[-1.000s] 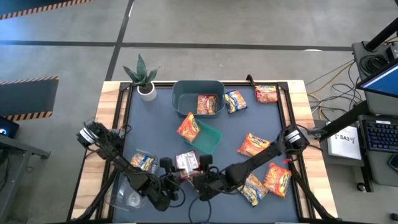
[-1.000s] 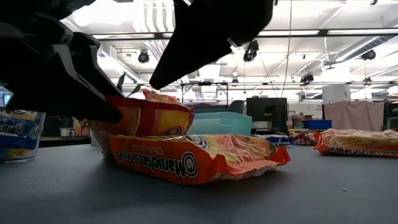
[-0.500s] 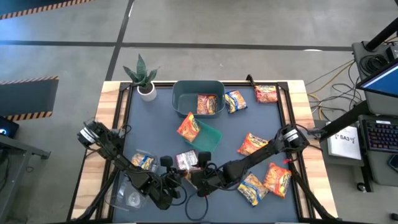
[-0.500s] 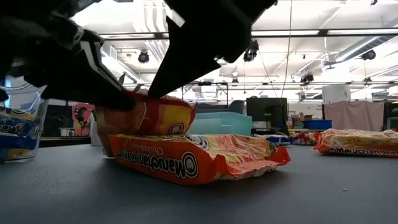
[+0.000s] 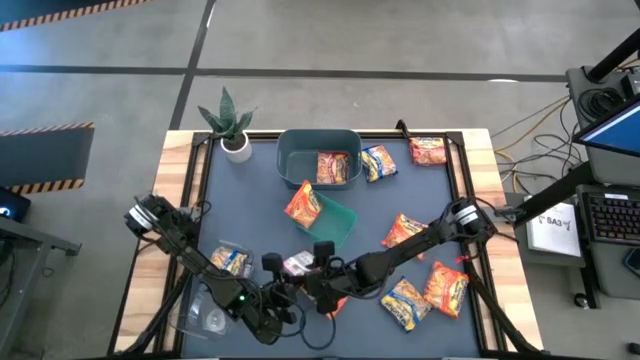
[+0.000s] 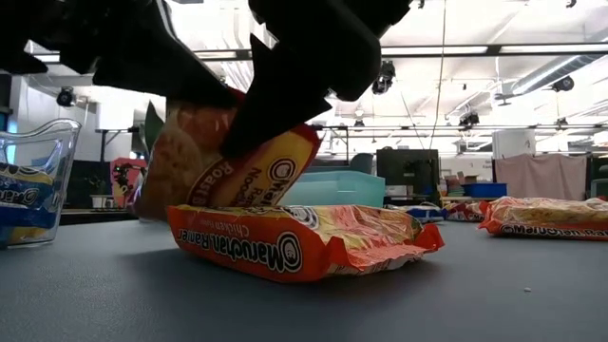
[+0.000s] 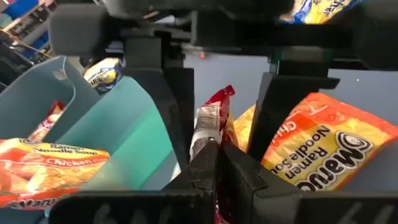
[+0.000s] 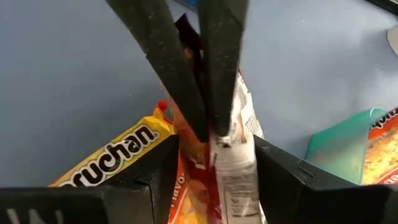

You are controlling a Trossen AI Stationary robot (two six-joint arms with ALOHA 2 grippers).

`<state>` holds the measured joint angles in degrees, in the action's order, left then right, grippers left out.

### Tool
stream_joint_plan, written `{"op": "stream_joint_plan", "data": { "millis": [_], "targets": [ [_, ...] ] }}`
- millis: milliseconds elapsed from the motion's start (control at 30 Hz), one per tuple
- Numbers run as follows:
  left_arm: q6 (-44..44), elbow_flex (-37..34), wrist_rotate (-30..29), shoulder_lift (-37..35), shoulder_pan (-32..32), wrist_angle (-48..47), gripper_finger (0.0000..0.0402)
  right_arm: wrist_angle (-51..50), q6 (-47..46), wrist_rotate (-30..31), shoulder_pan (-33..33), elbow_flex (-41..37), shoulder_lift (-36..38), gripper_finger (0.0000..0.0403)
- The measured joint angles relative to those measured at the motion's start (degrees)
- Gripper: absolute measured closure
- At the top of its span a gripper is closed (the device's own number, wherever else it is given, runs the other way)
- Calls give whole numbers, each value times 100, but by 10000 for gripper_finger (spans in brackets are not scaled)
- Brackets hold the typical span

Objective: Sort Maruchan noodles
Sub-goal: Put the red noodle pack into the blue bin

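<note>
A dark red-and-white Maruchan noodles packet (image 5: pixel 300 264) stands steeply tilted near the table's front edge, between my two grippers. My left gripper (image 7: pixel 214 152) is shut on it, coming from the table's left. My right gripper (image 8: pixel 214 149) comes from the right and is closing on the same packet. In the low view the packet (image 6: pixel 237 161) rises behind a flat orange packet (image 6: pixel 294 242) that lies on the table and hides its lower end. My left gripper pinches the packet's crimped upper edge (image 7: pixel 210 127) between its two fingers. The fingers slant down from the table's left, and the packet stands on edge beyond them. My right gripper is closing on the packet's two broad faces (image 8: pixel 231 163), one finger (image 8: pixel 273 168) on the white side and one on the orange-red side. It comes from the table's right. The packet stands steeply tilted; whether its lower end rests on anything is hidden.
A clear cup (image 6: pixel 28 180) at the front left holds a yellow-and-blue packet. The green tray (image 5: pixel 340 228) and grey-teal tub (image 5: pixel 290 150) stand toward the far side, each with a packet. Loose packets (image 5: pixel 408 232) (image 5: pixel 445 285) lie to the right. A potted plant (image 5: pixel 232 125) stands far left.
The dark red-and-white packet has been tipped up: it lay curved over the flat orange packet and now stands steeply, its upper end raised. Only the left gripper has risen with it. The orange packet has stayed where it was.
</note>
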<state>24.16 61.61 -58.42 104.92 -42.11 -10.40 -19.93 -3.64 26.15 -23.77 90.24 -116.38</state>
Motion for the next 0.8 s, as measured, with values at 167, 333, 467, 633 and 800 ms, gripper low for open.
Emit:
{"op": "stream_joint_plan", "data": {
  "millis": [167, 333, 467, 633, 800],
  "targets": [
    [-115, 56, -41, 0, 0, 4, 400, 109, 75, 60, 14, -2, 0, 269],
    [-120, 56, -284, -10, -12, 5, 400, 121, 125, 112, 18, -2, 0, 357],
    [-321, 55, -286, -230, -33, -149, 386, 67, 125, 91, 25, 36, 33, 383],
    [-402, 56, -299, -737, -50, -672, 333, -101, 79, 28, 24, 90, 101, 384],
    [-496, 56, -545, -1287, -135, -1336, 280, -312, 31, 15, 20, 221, 195, 385]
  ]
}}
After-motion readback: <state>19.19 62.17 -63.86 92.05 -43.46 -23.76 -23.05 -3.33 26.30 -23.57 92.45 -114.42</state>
